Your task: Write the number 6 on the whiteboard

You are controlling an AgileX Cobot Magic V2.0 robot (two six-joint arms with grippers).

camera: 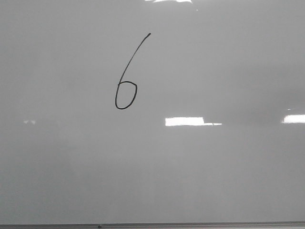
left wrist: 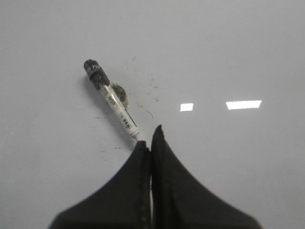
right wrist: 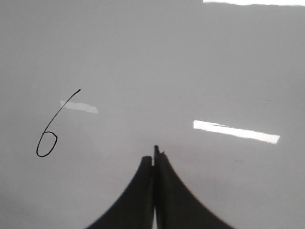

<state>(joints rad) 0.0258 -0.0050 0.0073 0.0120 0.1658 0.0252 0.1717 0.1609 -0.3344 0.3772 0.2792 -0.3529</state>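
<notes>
- Digit complete: number 6 (camera: 126, 90) drawn in thin black line on the whiteboard (camera: 214, 181), upper middle of the front view, slightly left of centre; loop closed, stroke unbroken.
- Judged stage: writing finished, marker already put down.
- Long axis of the digit near upright, leaning: upper stroke rising from the loop toward upper right in the front view, loop at the lower end. Reads the right way up from the robot's side.
- Left gripper (left wrist: 150, 143): fingers closed with nothing between them; marker lying on the board just beyond the fingertips.
- Marker pointing away from the left fingers, dark end farthest out, over a smudged patch of board.
- Right gripper (right wrist: 154, 156): fingers closed with nothing between them, hanging over bare board, digit well off to one side.
- Neither arm visible in the front view.
- Next move judged to call for keeping the grippers clear of the board, well away from the fresh line, to avoid smearing.
- Risk noted: end-only grip, possible slip or droop of the marker.
</notes>
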